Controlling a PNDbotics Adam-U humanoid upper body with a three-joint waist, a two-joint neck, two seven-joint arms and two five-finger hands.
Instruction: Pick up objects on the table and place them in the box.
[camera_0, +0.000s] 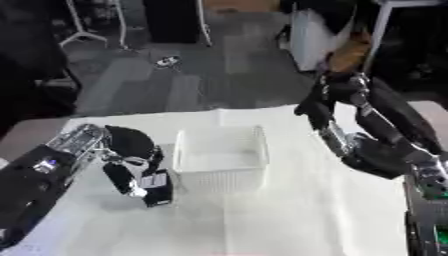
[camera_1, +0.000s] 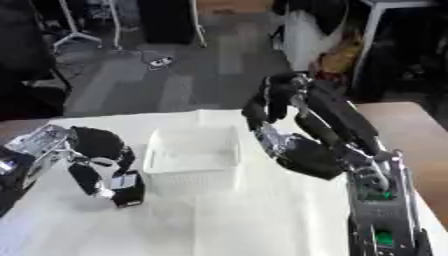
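A white box with thin see-through walls stands on the cloth-covered table, a little left of the middle; I see nothing inside it. Just left of its front corner a small black object with a pale label rests on the cloth. My left hand comes in from the left and arches over that object, fingers curled down round it. My right hand hangs raised to the right of the box, fingers loosely bent, holding nothing.
White cloth covers most of the table, with bare brown tabletop at the far right. Beyond the far edge lies grey floor with stands, cables and dark furniture. The cloth in front of the box shows nothing on it.
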